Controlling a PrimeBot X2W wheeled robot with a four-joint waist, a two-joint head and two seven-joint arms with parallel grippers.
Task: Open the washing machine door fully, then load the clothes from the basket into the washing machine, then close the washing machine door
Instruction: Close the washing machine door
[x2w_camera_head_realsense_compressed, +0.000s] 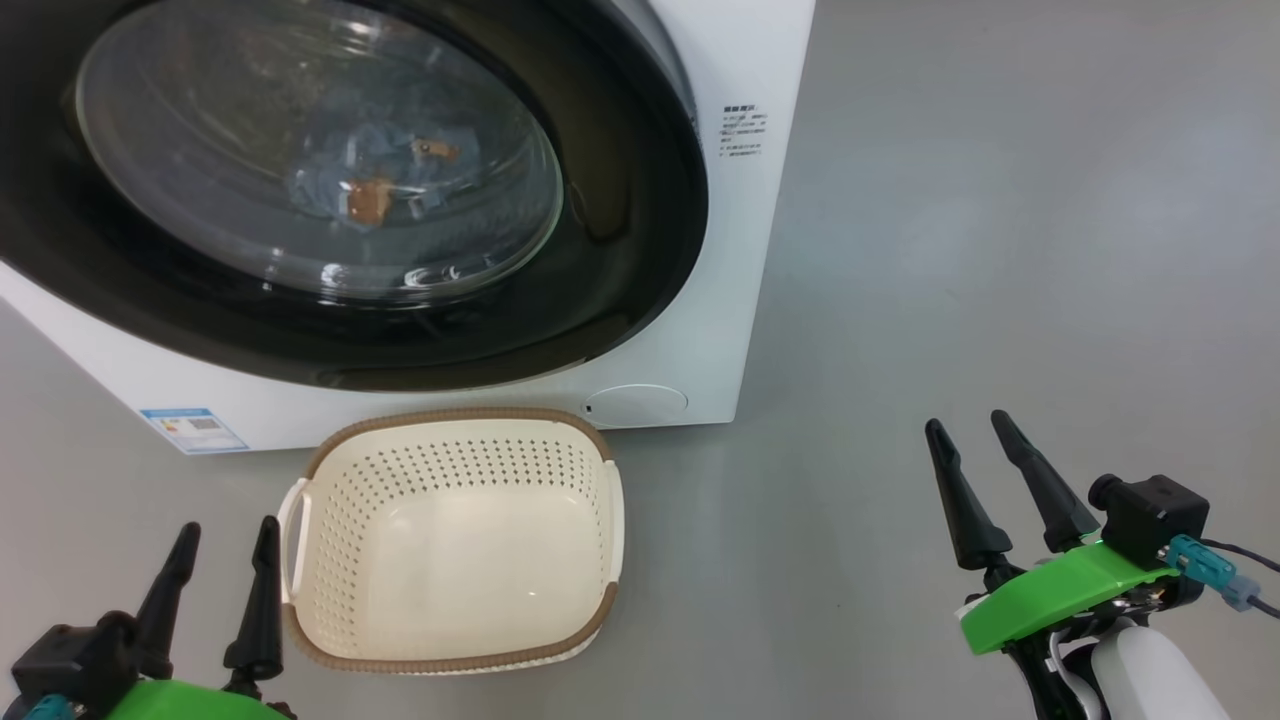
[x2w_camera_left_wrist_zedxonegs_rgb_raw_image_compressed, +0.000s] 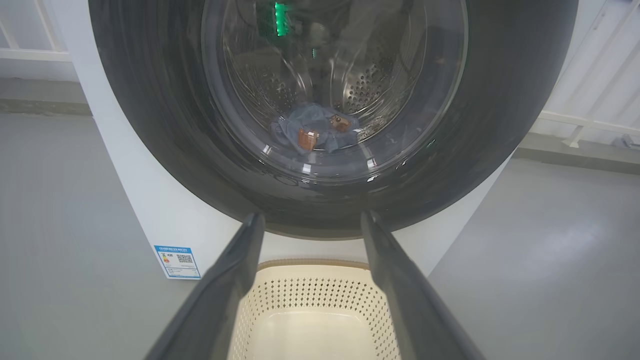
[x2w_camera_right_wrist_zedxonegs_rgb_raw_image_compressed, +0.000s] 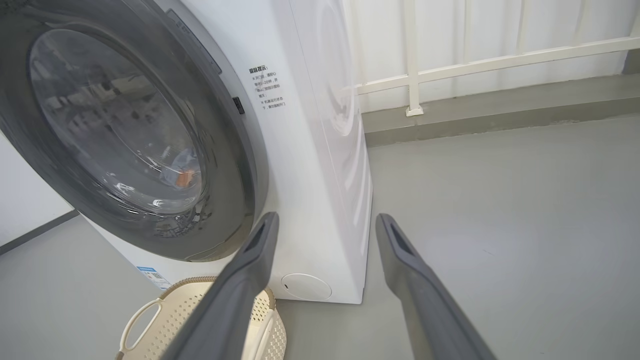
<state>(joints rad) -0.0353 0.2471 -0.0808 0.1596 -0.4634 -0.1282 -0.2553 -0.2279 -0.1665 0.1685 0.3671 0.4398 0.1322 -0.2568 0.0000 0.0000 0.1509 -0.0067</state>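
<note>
Cut off at upper left, the washing machine door (x2w_camera_head_realsense_compressed: 620, 250) is sitting shut, the clothes (x2w_camera_head_realsense_compressed: 380, 180) showing only dimly behind its glare. The basket (x2w_camera_head_realsense_compressed: 460, 413) is sitting lower centre. At the bottom corners, the left gripper (x2w_camera_head_realsense_compressed: 228, 525) and right gripper (x2w_camera_head_realsense_compressed: 968, 420) are hovering, jaws spread.

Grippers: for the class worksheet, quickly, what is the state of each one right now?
Left gripper: open, holding nothing.
Right gripper: open, holding nothing.

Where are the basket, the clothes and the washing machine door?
basket (x2w_camera_head_realsense_compressed: 455, 414): head view, back of its brown rim.
clothes (x2w_camera_left_wrist_zedxonegs_rgb_raw_image_compressed: 296, 124): left wrist view, middle of the blue fabric.
washing machine door (x2w_camera_head_realsense_compressed: 640, 220): head view, glossy black rim.
</note>
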